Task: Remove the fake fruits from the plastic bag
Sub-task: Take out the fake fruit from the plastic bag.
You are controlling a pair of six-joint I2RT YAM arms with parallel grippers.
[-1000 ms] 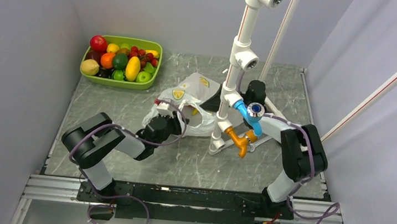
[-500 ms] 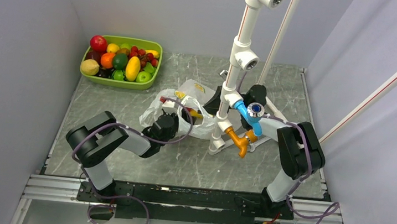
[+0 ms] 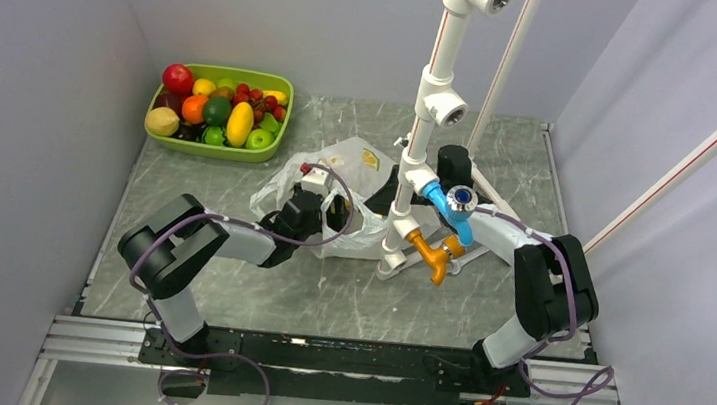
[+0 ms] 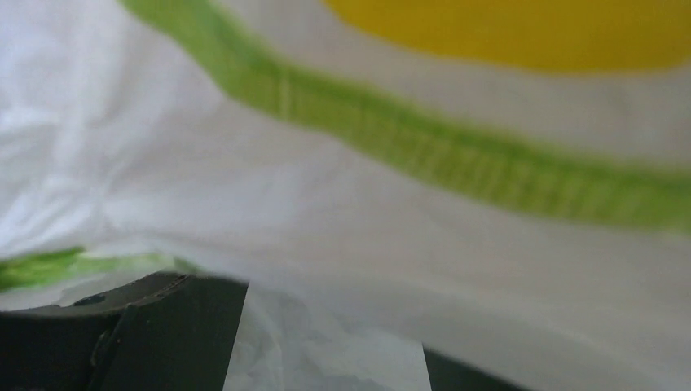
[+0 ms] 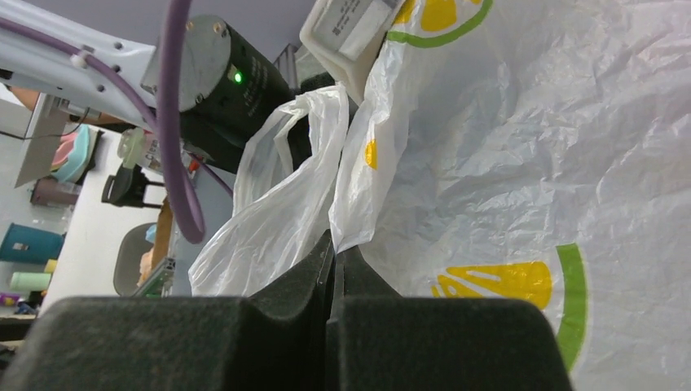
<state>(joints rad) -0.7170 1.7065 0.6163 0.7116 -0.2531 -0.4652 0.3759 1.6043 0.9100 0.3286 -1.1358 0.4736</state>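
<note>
Thin white film of the plastic bag (image 5: pixel 505 163), printed with lemon slices, rises just ahead of the right gripper (image 5: pixel 333 248), whose fingers are pressed together on a fold of its edge. The left gripper (image 4: pixel 334 342) has its fingers apart, with bag film sagging between them and filling all the space beyond.

A lime-green tray (image 3: pixel 209 150) sits far left, a white pipe stand (image 3: pixel 449 41) centrally.
</note>
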